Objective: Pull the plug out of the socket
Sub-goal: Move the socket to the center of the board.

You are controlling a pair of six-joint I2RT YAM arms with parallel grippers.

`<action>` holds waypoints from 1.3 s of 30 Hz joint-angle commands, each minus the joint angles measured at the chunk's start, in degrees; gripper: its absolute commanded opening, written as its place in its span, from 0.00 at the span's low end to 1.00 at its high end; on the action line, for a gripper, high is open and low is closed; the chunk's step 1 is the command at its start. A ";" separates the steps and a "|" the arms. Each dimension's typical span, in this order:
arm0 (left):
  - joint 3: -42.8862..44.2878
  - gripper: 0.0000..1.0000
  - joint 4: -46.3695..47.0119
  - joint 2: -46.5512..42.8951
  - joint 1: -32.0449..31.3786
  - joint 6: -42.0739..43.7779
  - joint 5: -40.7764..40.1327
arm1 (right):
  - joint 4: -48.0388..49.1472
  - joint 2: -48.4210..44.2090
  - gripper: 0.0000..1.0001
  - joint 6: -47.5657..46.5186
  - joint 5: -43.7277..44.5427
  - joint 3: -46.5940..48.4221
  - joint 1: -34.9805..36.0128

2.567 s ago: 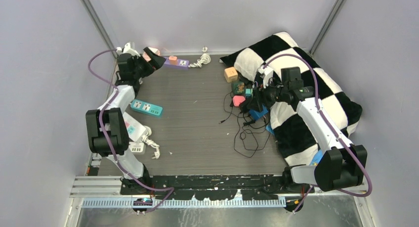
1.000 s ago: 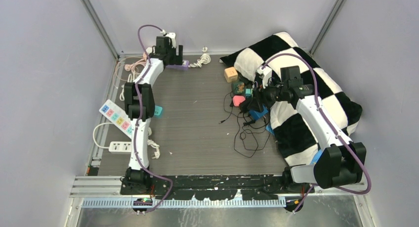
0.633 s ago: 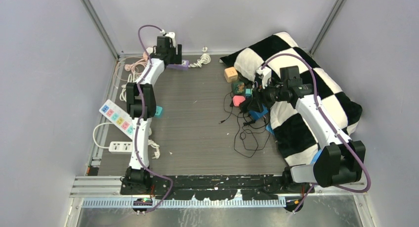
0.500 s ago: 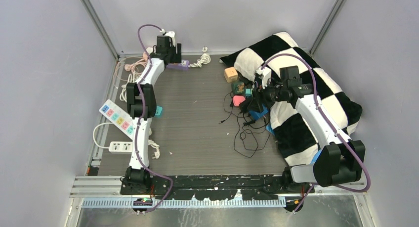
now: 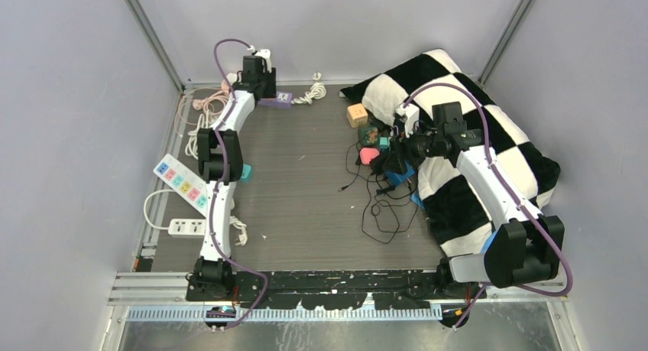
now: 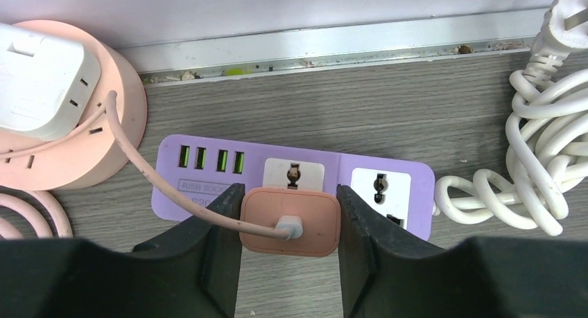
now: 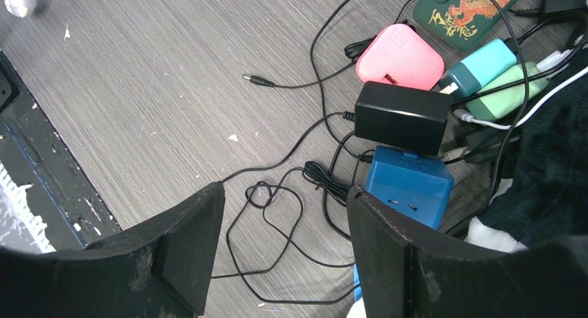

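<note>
A salmon-pink plug [image 6: 290,221] with a pink cord sits in the purple power strip [image 6: 388,186], the socket, at the table's far edge. My left gripper [image 6: 290,228] straddles the plug from above, both black fingers pressed flat against its left and right sides. From above, the left gripper [image 5: 258,82] covers the plug, and only the right end of the purple strip [image 5: 281,99] shows. My right gripper [image 7: 284,242] hangs open over loose black cables, holding nothing, just left of a blue socket cube [image 7: 409,183]. It sits at the pillow's edge [image 5: 397,158].
A round pink socket hub [image 6: 104,138] carrying a white adapter [image 6: 41,82] lies left of the strip, and a coiled white cable [image 6: 548,159] lies right of it. The back wall rail runs close behind. A checkered pillow [image 5: 474,114], several adapters and a white power strip [image 5: 179,181] lie about.
The left arm came down to the purple strip, and its jaws narrowed onto the plug's sides. The right arm has not moved.
</note>
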 commanded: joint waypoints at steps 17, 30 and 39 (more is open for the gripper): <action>-18.30 0.00 12.38 -14.18 0.15 3.06 16.88 | 0.44 -0.05 0.70 -0.93 0.03 2.24 -0.10; -43.87 0.00 26.74 -28.68 0.07 2.83 38.14 | 0.98 -1.51 0.70 -0.80 -0.03 1.58 -0.15; -66.67 0.00 35.87 -42.21 -3.93 3.34 36.18 | 1.54 -2.91 0.70 -1.24 -3.01 0.53 -0.11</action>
